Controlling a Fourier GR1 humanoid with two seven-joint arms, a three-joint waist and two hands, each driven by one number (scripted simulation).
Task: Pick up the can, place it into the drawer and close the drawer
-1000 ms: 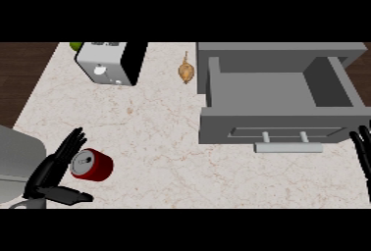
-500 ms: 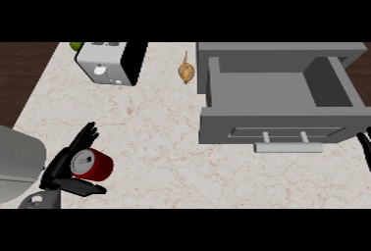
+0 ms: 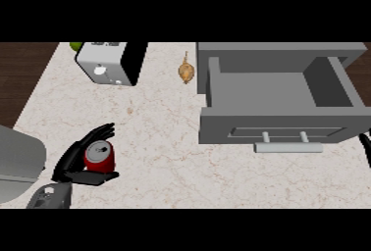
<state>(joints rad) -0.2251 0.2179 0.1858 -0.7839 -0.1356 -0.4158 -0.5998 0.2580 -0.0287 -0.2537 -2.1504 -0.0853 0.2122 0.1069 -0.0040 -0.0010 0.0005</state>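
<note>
On the speckled, marble-like desk (image 3: 159,127) lies one can (image 3: 98,156), a short red cylinder with a grey top, at the near left. One left hand (image 3: 81,162) curls black fingers round it. One grey drawer (image 3: 279,95), boxy and matte, stands open at the right, with a pale bar handle (image 3: 287,146). One white-and-black toaster (image 3: 110,62) and one tan, tapered object (image 3: 187,71) sit further back. Only a dark sliver of the right hand (image 3: 364,147) shows at the right edge, so I cannot tell its state.
</note>
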